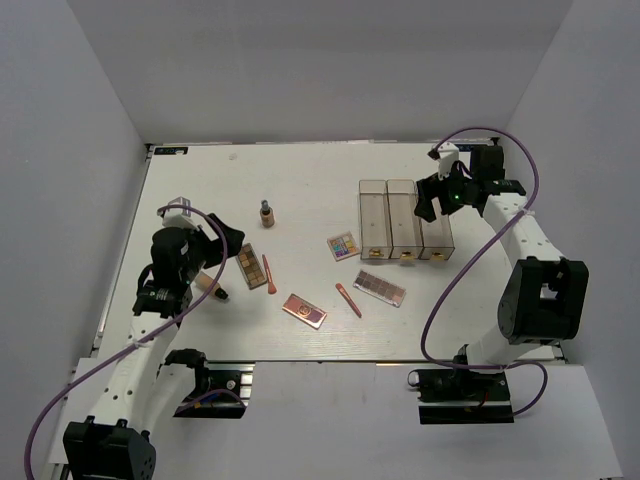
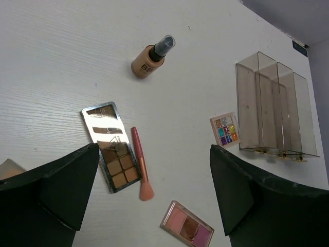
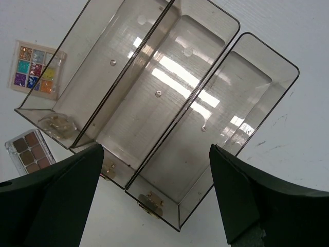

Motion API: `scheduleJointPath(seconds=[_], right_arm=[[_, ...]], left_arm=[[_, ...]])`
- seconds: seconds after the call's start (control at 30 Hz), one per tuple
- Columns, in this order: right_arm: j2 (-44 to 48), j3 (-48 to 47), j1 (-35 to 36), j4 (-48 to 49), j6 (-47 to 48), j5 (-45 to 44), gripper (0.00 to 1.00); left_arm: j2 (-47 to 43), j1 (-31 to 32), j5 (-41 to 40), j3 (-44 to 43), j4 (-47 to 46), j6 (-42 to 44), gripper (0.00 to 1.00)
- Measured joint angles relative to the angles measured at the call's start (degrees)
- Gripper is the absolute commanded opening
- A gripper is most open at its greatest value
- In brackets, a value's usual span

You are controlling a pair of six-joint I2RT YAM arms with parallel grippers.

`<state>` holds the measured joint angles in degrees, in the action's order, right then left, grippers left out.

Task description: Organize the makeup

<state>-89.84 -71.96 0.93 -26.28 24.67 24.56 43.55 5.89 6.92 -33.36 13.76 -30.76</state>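
The makeup lies loose on the white table. A small brown capped bottle (image 1: 267, 214) (image 2: 150, 57) stands at the back. In front of it are a brown palette with a clear lid (image 1: 252, 266) (image 2: 112, 147), a coral-pink brush (image 1: 268, 272) (image 2: 140, 164), a rose-gold palette (image 1: 304, 310) (image 2: 187, 225), a coral stick (image 1: 348, 299), a pink-brown palette (image 1: 380, 288) (image 3: 30, 149), a multicoloured palette (image 1: 343, 246) (image 2: 225, 128) (image 3: 37, 67) and a beige tube (image 1: 212, 288) with a black cap. My left gripper (image 1: 226, 256) (image 2: 154, 195) is open and empty above the brown palette. My right gripper (image 1: 440, 205) (image 3: 154, 195) is open and empty above the clear box.
The clear three-compartment box (image 1: 404, 218) (image 2: 275, 108) (image 3: 154, 103) with gold knobs stands at the right of the middle, its compartments empty. Grey walls close in the table on three sides. The right arm's purple cable loops down past the box's right side.
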Motion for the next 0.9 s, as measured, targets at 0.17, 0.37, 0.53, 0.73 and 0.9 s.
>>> scheduleJointPath(seconds=[0.17, 0.37, 0.53, 0.73, 0.9], right_arm=[[-0.1, -0.6, 0.0, -1.2, 2.4, 1.0, 0.89], [-0.1, -1.4, 0.0, -3.4, 7.5, 4.4, 0.89], [-0.1, -1.9, 0.6, -5.3, 11.0, 6.7, 0.89], [-0.1, -3.1, 2.1, -7.3, 15.0, 8.0, 0.89], [0.1, -3.0, 3.7, -8.7, 17.9, 12.0, 0.89]], left_arm=[[0.3, 0.0, 0.0, 0.0, -0.3, 0.0, 0.98], [1.6, 0.0, 0.2, 0.0, -0.5, 0.0, 0.98], [2.1, 0.0, 0.2, 0.0, -0.4, -0.2, 0.89], [4.4, 0.0, -0.2, 0.0, 0.2, -0.8, 0.44], [7.5, 0.0, -0.2, 0.0, 0.5, -0.7, 0.36]])
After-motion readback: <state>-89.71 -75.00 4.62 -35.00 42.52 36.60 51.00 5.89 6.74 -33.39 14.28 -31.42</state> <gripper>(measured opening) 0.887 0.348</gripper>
